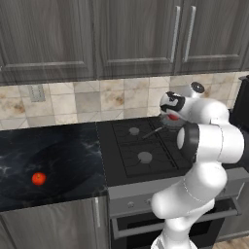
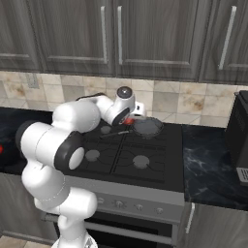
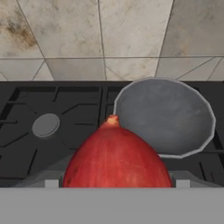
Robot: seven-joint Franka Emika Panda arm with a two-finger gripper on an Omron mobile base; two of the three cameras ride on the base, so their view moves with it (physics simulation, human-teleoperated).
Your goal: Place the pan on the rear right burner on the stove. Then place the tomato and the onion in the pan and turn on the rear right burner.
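Beside the pan (image 3: 168,116), gripper-held onion (image 3: 117,159).

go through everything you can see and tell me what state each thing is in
Pan: on the rear right burner, empty.
Onion: held in the gripper, short of the pan.
Gripper: jaws wide around the onion.
Tomato: on the counter left of the stove, untouched.
Oven door: closed.
Upper cabinets: closed.

No readable text, label or number appears anywhere.
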